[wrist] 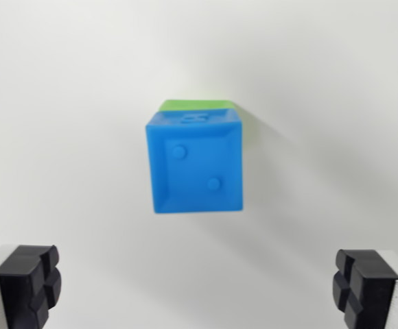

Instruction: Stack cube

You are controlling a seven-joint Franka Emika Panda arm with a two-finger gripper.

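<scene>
White tabletop (62, 103) fills the wrist view, where the blue cube (196, 163) sits on the green cube (197, 105), and the gripper (199, 284), spread wide and empty, should retreat straight, without nudging these 2.

I see one cube (195, 168) resting on top of another cube (197, 105), centred on the table (62, 103), between my gripper's (199, 288) two fingers (29, 281).
</scene>
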